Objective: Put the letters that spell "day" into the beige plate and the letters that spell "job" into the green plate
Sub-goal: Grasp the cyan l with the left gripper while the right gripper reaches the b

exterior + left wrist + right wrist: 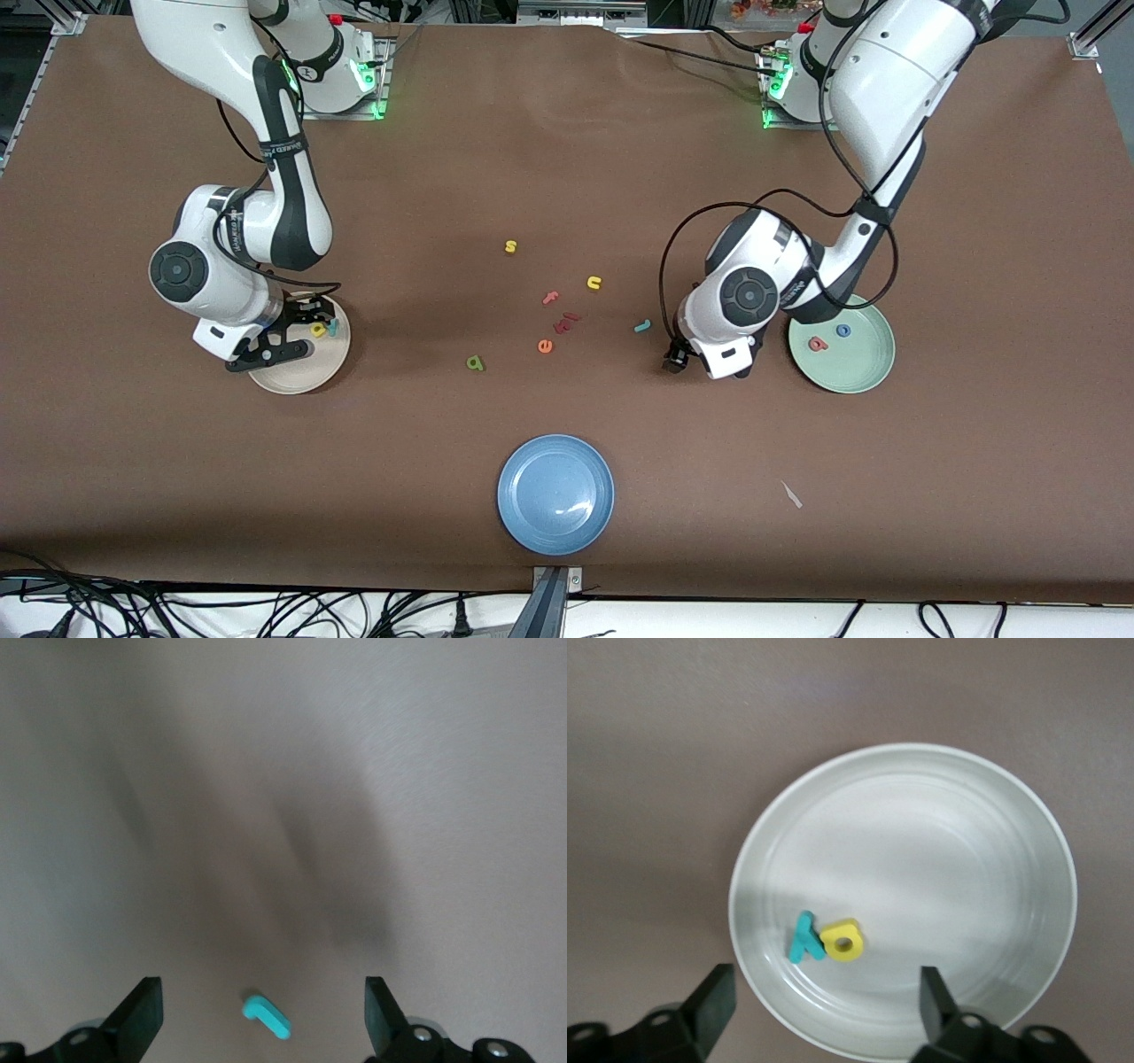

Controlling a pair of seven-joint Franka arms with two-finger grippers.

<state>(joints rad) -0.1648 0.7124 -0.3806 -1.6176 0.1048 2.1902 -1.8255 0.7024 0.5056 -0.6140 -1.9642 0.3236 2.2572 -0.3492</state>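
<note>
At frame left, the right gripper (297, 332) hangs over the beige plate (297, 377), fingers apart, the yellow "d" (318, 330) and teal "y" (332, 327) lying inside. Mid-frame, the olive "a" (476, 362) sits on the worktop (567, 159). The teal "j" (642, 326) lies beside the left gripper (678, 359), fingers apart. Rightmost, the green plate (850, 377) holds the "b" (818, 343) and "o" (843, 330).

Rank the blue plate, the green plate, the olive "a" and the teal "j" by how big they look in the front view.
1. blue plate, and 2. green plate: they look close in size; blue sits nearer the camera and the left arm covers part of the green, so this order is unsure.
3. and 4. olive "a" and teal "j": both tiny, too alike to rank.
</note>
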